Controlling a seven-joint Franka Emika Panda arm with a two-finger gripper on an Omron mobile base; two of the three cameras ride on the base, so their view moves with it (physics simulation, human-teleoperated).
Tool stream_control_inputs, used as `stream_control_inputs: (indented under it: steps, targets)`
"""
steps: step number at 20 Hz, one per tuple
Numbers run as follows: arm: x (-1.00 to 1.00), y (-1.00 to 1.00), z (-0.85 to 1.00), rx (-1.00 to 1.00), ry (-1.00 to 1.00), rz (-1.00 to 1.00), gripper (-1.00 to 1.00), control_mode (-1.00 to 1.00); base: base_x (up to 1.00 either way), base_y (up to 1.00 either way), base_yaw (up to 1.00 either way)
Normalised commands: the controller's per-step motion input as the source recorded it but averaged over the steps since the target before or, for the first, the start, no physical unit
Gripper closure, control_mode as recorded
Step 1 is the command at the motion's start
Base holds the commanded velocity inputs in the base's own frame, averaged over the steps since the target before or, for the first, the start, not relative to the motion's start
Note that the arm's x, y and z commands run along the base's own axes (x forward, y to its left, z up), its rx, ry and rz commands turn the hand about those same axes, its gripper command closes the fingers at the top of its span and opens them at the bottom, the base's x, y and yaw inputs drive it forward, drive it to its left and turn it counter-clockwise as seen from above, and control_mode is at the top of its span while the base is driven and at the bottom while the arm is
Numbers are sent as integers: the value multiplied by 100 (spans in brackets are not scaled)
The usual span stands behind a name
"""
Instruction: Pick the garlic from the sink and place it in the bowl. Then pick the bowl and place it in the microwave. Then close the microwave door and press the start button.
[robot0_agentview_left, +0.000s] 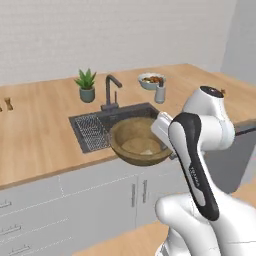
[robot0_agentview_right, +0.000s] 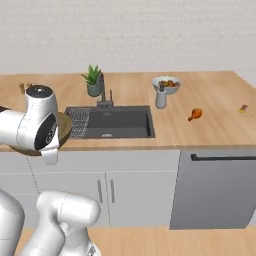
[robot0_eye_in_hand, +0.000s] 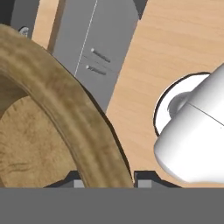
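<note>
I read the first step as done: a pale lump that I take for the garlic (robot0_agentview_left: 146, 151) lies on the bowl's floor, toward 5 o'clock of the inside in the left base view, though it is small and soft-edged there. The second step is in hand — the gripper (robot0_eye_in_hand: 106, 183) is clamped on the rim of the wooden bowl (robot0_agentview_left: 136, 141), one dark finger tip on each side of the thick rim at 6 o'clock of the hand view, and the bowl looks lifted, hanging out past the counter's front edge over the grey cabinet doors (robot0_agentview_left: 137, 192) rather than resting on anything. Left to do, by my judgement: carry the bowl into the microwave, shut the door, press start. From the right base view the sink (robot0_agentview_right: 117, 123) sits just right of my arm, its basin bare of any garlic as far as I can tell. Materials: the bowl is a wide round of brown, streaky wood grain, lighter inside, with a fat rounded rim that gives the fingers a narrow hold — I'd expect it to tip if swung fast. The sink is matte dark grey and rectangular, with a fine wire rack (robot0_agentview_left: 92, 131) at its left end and a dark angled faucet (robot0_agentview_left: 111, 90) behind. The counter (robot0_agentview_left: 40, 135) is smooth pale wood; a potted plant (robot0_agentview_left: 86, 85) stands at 11 o'clock of the sink, a small pale bowl of fruit (robot0_agentview_left: 151, 80) at 1 o'clock.
</note>
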Motion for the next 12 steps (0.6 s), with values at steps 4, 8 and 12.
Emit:
stream_control_inputs:
  steps: [4,8,12]
  targets:
    - [0,0,0,0,0,0,100,100,-28,0,-78]
    - [0,0,0,0,0,0,100,100,-10,0,-86]
    - [0,0,0,0,0,0,100,100,0,-12,-85]
